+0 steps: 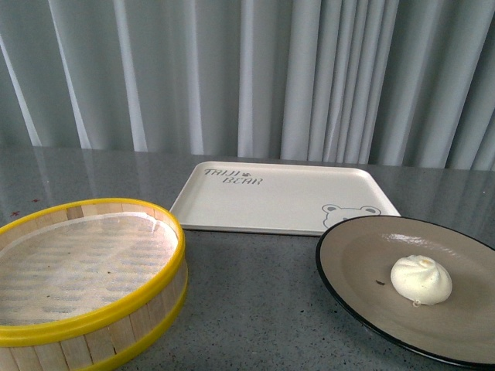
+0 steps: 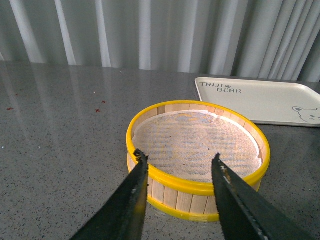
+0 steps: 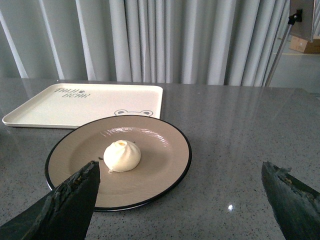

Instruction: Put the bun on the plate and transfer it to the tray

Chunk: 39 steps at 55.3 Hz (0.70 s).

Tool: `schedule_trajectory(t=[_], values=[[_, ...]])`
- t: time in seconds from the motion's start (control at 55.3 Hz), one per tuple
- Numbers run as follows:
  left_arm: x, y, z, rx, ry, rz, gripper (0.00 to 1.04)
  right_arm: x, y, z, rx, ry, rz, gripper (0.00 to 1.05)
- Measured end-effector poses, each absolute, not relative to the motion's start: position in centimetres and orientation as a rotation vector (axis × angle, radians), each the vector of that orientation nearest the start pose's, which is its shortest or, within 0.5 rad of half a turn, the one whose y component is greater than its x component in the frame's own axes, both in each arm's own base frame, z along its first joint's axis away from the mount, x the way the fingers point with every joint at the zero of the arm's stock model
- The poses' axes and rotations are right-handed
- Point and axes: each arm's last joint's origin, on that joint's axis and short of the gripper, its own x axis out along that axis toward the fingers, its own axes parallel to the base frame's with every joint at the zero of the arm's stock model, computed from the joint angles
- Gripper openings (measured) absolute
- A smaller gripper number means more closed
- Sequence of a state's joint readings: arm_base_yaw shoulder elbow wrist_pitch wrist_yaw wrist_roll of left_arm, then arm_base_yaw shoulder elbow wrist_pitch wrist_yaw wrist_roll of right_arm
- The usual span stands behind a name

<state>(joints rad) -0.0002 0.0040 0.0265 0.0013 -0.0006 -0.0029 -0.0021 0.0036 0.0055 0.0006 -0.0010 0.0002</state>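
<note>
Nearest to me, the right pincer (image 3: 180, 167) hangs wide open just short of the plate and holds nothing. The left pincer (image 2: 179, 158) is also parted and empty, poised before the bamboo steamer (image 2: 180, 196), whose mesh floor is bare.

The first half of the job looks done to me. The bun (image 1: 421, 280) sits on the plate (image 1: 356, 255), near its middle and well clear of the thin black rim. It is small, round and cream-white, with a pleated swirl and a yellowish dimple on top. It looks soft and intact.

What is left, as I judge it, is the transfer. The plate rests on the grey desk (image 1: 247, 309), not on the tray (image 1: 271, 197). Its far edge lies just beside the tray's near right corner, and I cannot tell whether they touch. The tray, further back, carries nothing.
</note>
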Motion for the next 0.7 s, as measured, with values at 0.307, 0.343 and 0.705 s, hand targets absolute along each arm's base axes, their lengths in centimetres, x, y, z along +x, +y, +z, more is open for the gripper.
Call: schedule_trajectory(t=[0.307, 0.343, 0.705], values=[[9.6, 0.0, 17.2, -0.002, -0.023, 0.000, 0.98, 9.8, 0.0, 16.8, -0.043, -0.031, -0.071, 0.96], [9.6, 0.0, 17.2, -0.003, -0.023, 0.000, 0.98, 9.9, 0.0, 17.4, -0.110, -0.077, -0.175, 0.96], [9.6, 0.0, 17.2, -0.002, -0.023, 0.001, 0.98, 15.9, -4.4, 23.6, -0.011, -0.092, -0.300, 0.96]])
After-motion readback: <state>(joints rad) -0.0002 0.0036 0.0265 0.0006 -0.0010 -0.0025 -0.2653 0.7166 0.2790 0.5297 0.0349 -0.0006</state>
